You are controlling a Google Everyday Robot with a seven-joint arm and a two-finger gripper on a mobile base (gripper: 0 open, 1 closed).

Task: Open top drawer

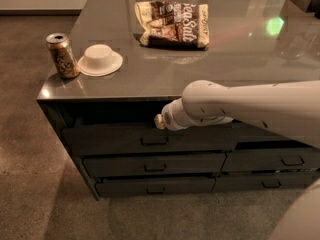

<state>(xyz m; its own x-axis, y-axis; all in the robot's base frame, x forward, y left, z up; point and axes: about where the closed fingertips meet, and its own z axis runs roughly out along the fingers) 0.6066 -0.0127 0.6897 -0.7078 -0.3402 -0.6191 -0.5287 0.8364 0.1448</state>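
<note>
The top drawer [115, 140] is the wide dark grey front just under the counter top, with a small rectangular handle [154, 140] at its centre. A dark gap shows between the counter's edge and the top of the drawer front. My white arm [250, 109] reaches in from the right across the cabinet. My gripper [159, 121] is at its left end, close against the cabinet just above the handle and in front of the dark gap. The wrist hides most of it.
On the grey counter [235, 59] stand a soda can [62, 55], a white bowl [100, 60] and a snack bag [172, 25]. Two shallower drawers [115, 165] lie below the top one. Another drawer stack [272, 159] is to the right. Brown floor [30, 174] lies to the left.
</note>
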